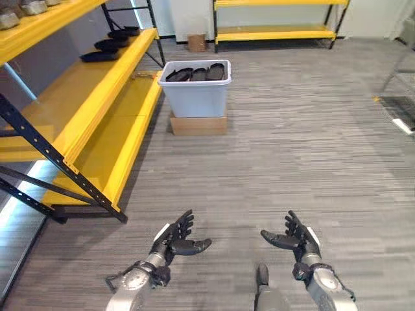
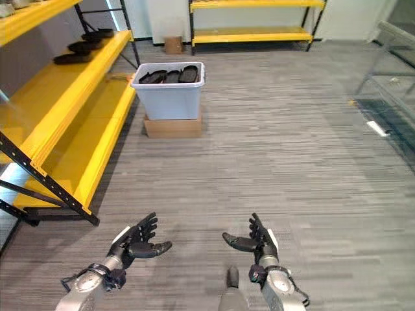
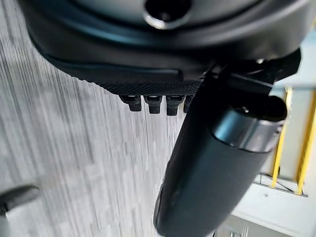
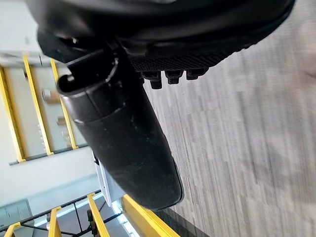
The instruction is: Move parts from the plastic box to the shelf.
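The left hand [image 1: 174, 241] hung low over the floor [image 1: 305, 149] with its fingers relaxed and its thumb out toward the middle, grasping nothing. The right hand [image 1: 295, 238] mirrored it on the other side, also released and empty, palm turned inward. The two hands were well apart from each other and from everything else.

Farther ahead stood the box [image 1: 196, 97], pale grey, resting on a flat cardboard base [image 1: 198, 124]. Dark parts [image 1: 197, 74] lay side by side inside it, near the rim. The box sat just beside the end of the yellow shelf [image 1: 110, 84], which ran along the robot's left on a dark frame. More dark parts [image 1: 109, 46] lay in a row on the shelf's middle level, toward its far end. A few greyish objects [image 1: 19, 13] sat on the top level. A second yellow shelf [image 1: 275, 31] stood against the far wall, with a small brown carton [image 1: 196, 43] on the floor near it.
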Available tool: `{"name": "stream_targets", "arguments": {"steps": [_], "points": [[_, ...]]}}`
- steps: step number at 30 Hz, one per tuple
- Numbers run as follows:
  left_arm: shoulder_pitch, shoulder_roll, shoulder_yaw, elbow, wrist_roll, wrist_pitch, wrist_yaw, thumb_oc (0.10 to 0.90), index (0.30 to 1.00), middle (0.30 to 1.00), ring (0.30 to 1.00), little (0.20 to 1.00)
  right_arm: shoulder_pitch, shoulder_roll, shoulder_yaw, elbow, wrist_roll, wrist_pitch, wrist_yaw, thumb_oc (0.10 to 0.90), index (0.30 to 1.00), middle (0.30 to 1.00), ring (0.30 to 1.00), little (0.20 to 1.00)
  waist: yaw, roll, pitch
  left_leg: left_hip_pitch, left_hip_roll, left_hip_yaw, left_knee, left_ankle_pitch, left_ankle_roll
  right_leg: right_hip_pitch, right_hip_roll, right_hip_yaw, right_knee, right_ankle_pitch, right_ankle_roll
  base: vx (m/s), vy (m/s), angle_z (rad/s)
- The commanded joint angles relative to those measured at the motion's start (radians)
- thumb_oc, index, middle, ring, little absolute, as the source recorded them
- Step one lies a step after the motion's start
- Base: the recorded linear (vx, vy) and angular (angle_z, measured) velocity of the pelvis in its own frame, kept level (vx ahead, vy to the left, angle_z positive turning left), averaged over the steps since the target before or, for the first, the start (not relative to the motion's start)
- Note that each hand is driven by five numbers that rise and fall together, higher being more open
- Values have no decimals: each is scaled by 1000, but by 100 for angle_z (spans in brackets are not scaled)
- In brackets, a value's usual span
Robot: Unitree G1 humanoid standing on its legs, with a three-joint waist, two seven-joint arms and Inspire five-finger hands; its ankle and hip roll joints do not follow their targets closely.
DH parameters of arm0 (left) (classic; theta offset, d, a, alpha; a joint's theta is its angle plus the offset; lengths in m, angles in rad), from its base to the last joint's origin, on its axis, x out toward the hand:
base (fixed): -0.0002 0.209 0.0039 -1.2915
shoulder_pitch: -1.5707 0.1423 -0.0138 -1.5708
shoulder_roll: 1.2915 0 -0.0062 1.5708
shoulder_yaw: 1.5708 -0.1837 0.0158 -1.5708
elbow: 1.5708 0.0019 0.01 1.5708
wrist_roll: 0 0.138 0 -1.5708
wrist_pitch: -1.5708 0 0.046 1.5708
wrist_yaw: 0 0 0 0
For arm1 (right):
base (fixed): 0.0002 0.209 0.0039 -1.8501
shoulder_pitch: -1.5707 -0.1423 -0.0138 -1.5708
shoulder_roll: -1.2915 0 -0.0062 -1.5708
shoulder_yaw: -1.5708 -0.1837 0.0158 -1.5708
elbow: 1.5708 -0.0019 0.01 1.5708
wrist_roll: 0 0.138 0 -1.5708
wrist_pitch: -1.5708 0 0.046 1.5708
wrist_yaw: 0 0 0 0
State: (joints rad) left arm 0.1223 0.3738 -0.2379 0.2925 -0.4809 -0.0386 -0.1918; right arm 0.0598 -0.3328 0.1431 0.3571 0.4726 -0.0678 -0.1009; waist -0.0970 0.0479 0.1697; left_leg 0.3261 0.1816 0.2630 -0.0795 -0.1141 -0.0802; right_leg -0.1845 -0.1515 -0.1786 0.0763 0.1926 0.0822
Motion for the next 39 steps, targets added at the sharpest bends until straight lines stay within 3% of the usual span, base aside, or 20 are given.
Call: {"name": "stream_targets", "arguments": {"steps": [1,8,12,13,15,23,26,28,29,32,34,35,38,39], "points": [[-106,50,40,-155,-76,-91,-40,900,1000,1000,1000,1000,-53,7,-15,-134,-19,-120,34,900,1000,1000,1000,1000,-23,-61,-56,-119,-144,43,67,-42,82,62,-42,-35,-35,-84,108,268,-168,-26],[-87,33,53,-172,-69,-64,-51,900,1000,1000,1000,1000,-58,-22,0,-138,-36,-114,62,900,1000,1000,1000,1000,-27,-61,-84,-117,-99,66,125,-47,61,84,-3,-48,23,-168,47,239,-157,-7],[-79,21,47,-162,-101,-61,-52,900,1000,1000,1000,1000,-77,-43,12,-133,-64,-123,76,900,1000,1000,1000,1000,-17,-61,-91,-155,-79,59,203,-1,38,115,28,-57,18,-202,11,193,-159,6],[-76,6,55,-166,-195,-55,-70,900,1000,1000,1000,1000,-89,-61,22,-133,-87,-118,81,900,1000,1000,1000,1000,-9,-62,-91,-183,-71,56,257,31,27,134,44,-65,15,-224,-9,224,-208,-7],[-77,-3,62,-177,-183,-76,-93,900,1000,1000,1000,1000,-104,-70,31,-132,-104,-113,80,900,1000,1000,1000,1000,1,-65,-88,-222,-59,53,320,65,20,157,60,-65,10,-242,-29,177,-187,-7],[-100,-7,58,-174,-189,-80,-22,900,1000,1000,1000,1000,-108,-97,49,-141,-112,-114,123,900,1000,1000,1000,1000,5,-80,-92,-270,-51,60,557,107,-3,213,118,-69,-15,-289,-86,138,-164,-2],[-92,-8,56,-179,-178,-80,-16,900,1000,1000,1000,1000,-105,-101,47,-141,-103,-117,139,900,1000,1000,1000,1000,9,-89,-88,-302,-26,90,717,158,-27,239,131,-87,-42,-294,-110,102,-160,-10],[-92,-5,58,-176,-168,-65,-6,900,1000,1000,1000,1000,-104,-98,48,-136,-105,-121,128,900,1000,1000,1000,1000,18,-89,-71,-354,-2,80,789,144,-40,263,137,-91,-42,-304,-110,103,-117,18],[-92,-4,60,-169,-166,-61,0,900,1000,1000,1000,1000,-108,-95,49,-132,-106,-124,120,900,1000,1000,1000,1000,23,-96,-61,-380,-7,91,751,136,-12,259,127,-98,-38,-292,-106,8,20,29],[-86,5,70,-172,-169,-68,9,900,1000,1000,1000,1000,-121,-93,55,-137,-122,-112,103,900,1000,1000,1000,1000,31,-92,-37,-389,-17,114,545,128,6,269,127,-86,-24,-296,-85,45,110,27],[-78,7,68,-171,-178,-82,19,900,1000,1000,1000,1000,-125,-96,66,-144,-121,-96,84,900,1000,1000,1000,1000,37,-85,-31,-417,2,152,321,178,2,305,128,-82,-44,-301,-69,148,199,19],[-74,3,66,-166,-178,-89,26,900,1000,1000,1000,1000,-122,-100,70,-149,-118,-90,77,900,1000,1000,1000,1000,39,-84,-32,-427,20,153,226,209,-21,334,117,-88,-60,-307,-52,178,172,8],[-76,-4,78,-140,-206,-81,-3,900,1000,1000,1000,1000,-114,-102,89,-152,-43,-86,88,900,1000,1000,1000,1000,52,-74,-28,-459,95,129,29,312,-40,347,94,-96,-62,-299,-26,140,162,-13],[-71,-8,83,-137,-214,-79,-15,900,1000,1000,1000,1000,-115,-100,92,-155,-28,-83,98,900,1000,1000,1000,1000,54,-73,-27,-459,116,115,6,311,-42,343,84,-95,-47,-308,-22,99,157,-23]]}}
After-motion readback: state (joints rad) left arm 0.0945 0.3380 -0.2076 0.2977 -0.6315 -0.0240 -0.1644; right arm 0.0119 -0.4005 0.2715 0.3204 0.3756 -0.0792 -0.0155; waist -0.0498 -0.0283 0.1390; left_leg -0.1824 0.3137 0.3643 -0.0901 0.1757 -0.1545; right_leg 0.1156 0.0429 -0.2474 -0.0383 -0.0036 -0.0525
